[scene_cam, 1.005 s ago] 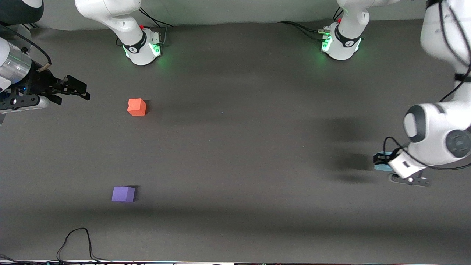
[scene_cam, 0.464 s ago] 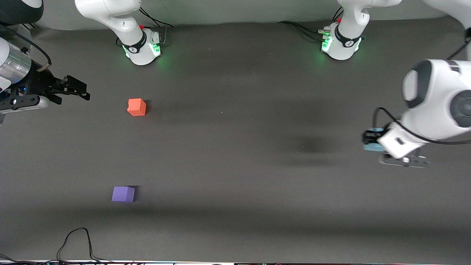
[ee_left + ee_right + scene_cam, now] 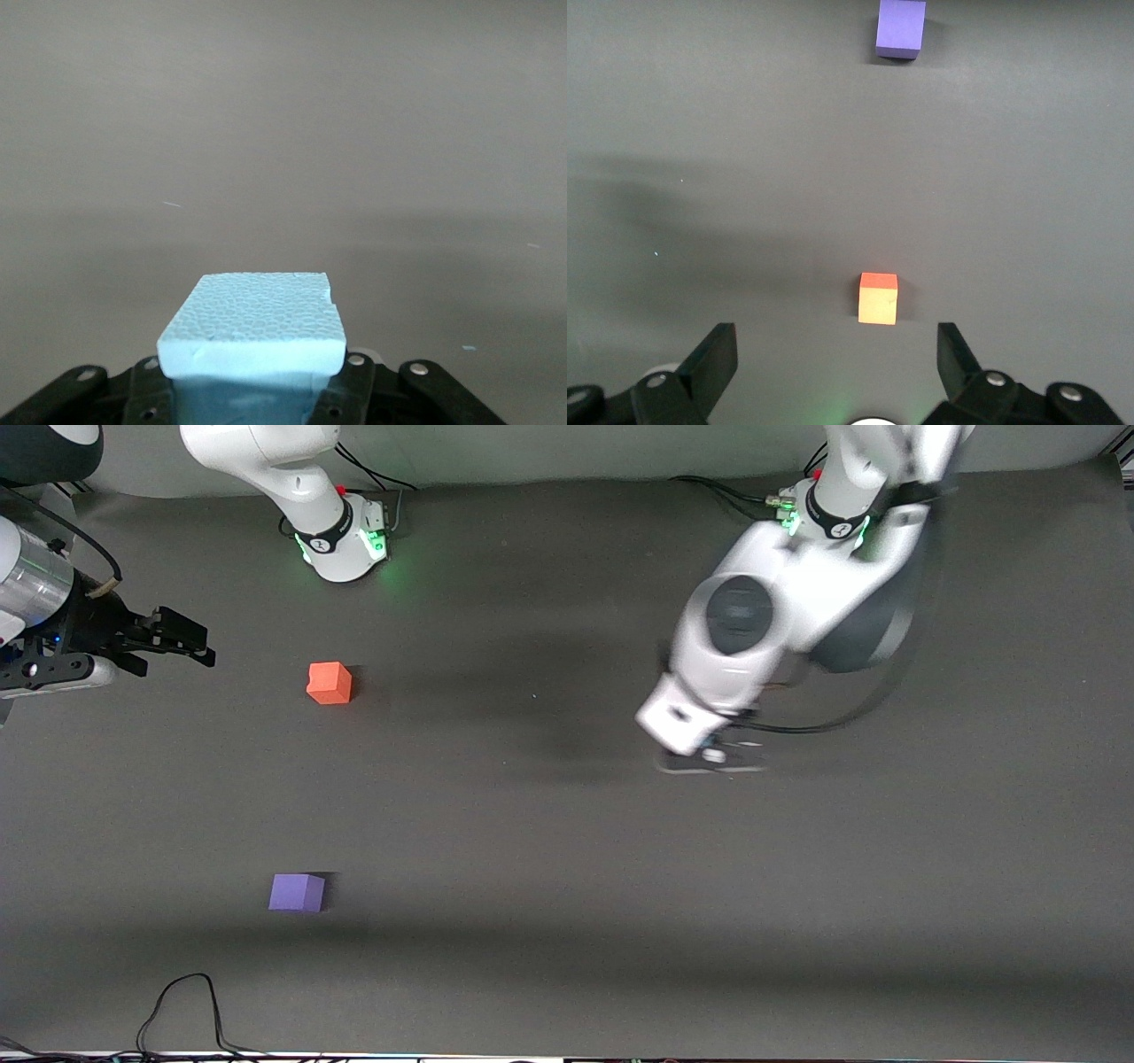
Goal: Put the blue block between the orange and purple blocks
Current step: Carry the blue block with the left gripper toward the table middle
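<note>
The light blue block (image 3: 252, 323) sits clamped in my left gripper (image 3: 252, 390), which is shut on it, with black fingers (image 3: 354, 390) pressing both its sides. In the front view the left arm's wrist (image 3: 700, 717) hangs over the middle of the table and hides the block. The orange block (image 3: 329, 683) (image 3: 878, 298) lies toward the right arm's end. The purple block (image 3: 297, 892) (image 3: 901, 27) lies nearer the front camera than the orange one. My right gripper (image 3: 182, 642) (image 3: 837, 354) waits open near the table's edge at the right arm's end, pointing almost straight down at the table.
A black cable (image 3: 186, 1001) loops on the table near the front edge, close to the purple block. The two arm bases (image 3: 341, 540) (image 3: 824, 527) stand along the back edge. Bare grey tabletop (image 3: 310, 788) lies between the orange and purple blocks.
The left arm has swung from its own end of the table toward the middle, carrying the blue block. The right arm and the orange and purple blocks have not moved.
</note>
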`<state>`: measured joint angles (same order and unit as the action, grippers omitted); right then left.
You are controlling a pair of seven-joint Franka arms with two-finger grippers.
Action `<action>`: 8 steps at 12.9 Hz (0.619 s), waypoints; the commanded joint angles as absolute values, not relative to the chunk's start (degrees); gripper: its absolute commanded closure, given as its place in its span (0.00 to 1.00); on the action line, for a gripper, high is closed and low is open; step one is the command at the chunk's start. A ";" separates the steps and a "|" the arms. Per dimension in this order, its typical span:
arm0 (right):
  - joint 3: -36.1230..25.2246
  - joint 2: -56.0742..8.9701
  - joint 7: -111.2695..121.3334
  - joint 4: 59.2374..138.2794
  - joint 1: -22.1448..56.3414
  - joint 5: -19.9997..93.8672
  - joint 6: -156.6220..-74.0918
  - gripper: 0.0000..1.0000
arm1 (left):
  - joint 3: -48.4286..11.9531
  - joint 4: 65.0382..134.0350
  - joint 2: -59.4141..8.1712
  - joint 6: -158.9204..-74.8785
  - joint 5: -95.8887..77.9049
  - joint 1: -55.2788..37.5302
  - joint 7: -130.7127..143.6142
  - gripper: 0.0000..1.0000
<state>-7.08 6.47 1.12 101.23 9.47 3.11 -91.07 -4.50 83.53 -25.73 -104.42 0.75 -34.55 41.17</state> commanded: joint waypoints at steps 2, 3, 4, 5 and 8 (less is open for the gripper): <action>-7.73 6.50 2.20 100.81 10.20 2.46 -90.44 0.00 | -4.22 75.24 -38.03 -113.33 1.14 -43.22 51.31 0.63; -7.65 6.50 2.28 100.81 10.20 2.46 -90.44 0.00 | -4.13 75.23 -40.23 -116.95 1.58 -45.24 53.33 0.63; -7.99 6.42 2.29 100.81 10.20 2.46 -90.44 0.00 | -4.04 75.32 -42.08 -119.42 1.76 -46.66 54.39 0.63; -8.00 6.42 2.29 100.81 10.20 2.46 -90.44 0.00 | -4.04 75.24 -43.93 -121.10 1.76 -47.54 54.58 0.64; -8.00 6.24 2.29 100.81 10.20 2.46 -90.53 0.00 | -3.69 75.15 -49.03 -126.64 2.72 -49.65 57.56 0.64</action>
<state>-7.31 6.43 1.13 101.25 9.48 3.11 -91.06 -4.75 77.78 -45.83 -125.10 1.27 -48.06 54.94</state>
